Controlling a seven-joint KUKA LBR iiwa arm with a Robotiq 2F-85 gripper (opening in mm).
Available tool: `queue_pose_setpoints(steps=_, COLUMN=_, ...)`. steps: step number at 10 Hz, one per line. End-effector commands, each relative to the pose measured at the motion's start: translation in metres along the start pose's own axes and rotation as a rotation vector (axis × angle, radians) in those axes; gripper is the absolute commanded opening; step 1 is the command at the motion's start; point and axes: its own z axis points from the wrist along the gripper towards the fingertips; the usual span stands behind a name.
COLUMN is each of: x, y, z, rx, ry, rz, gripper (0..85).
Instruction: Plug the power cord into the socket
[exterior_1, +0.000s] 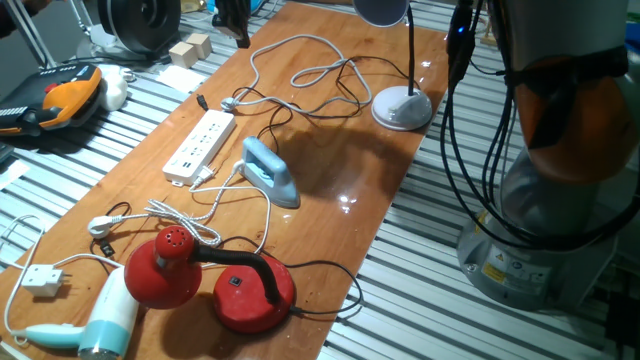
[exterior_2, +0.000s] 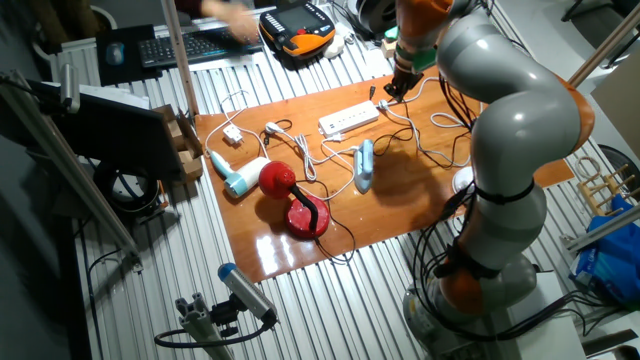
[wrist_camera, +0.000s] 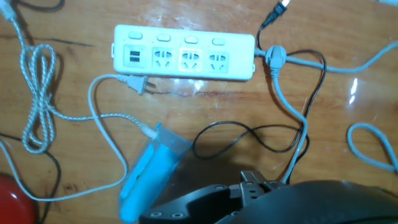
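The socket is a long white power strip lying flat on the wooden table. The light-blue iron lies beside it. Its braided whitish power cord curls round to a small white plug, which rests on the table some way from the strip, not in any outlet. My gripper hovers above the strip's far end and holds nothing. In the hand view only its dark body shows at the bottom edge, with the fingertips hidden.
The strip's own grey cable and a thin black cord cross the table near the iron. A red desk lamp, a hair dryer, a boxy white adapter and a grey lamp base also stand here.
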Motion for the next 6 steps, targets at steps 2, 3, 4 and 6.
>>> queue_pose_setpoints(steps=2, x=0.0, y=0.002, z=0.0, rx=-0.023, ry=-0.026, rz=0.026, gripper=0.0)
queue_pose_setpoints(steps=3, x=-0.003, y=0.006, z=0.0, rx=-0.01, ry=-0.033, rz=0.029, gripper=0.0)
queue_pose_setpoints(steps=4, x=-0.006, y=0.014, z=0.001, rx=-0.013, ry=-0.034, rz=0.037, gripper=0.0)
queue_pose_setpoints(steps=6, x=-0.014, y=0.037, z=-0.003, rx=-0.024, ry=-0.049, rz=0.074, gripper=0.0)
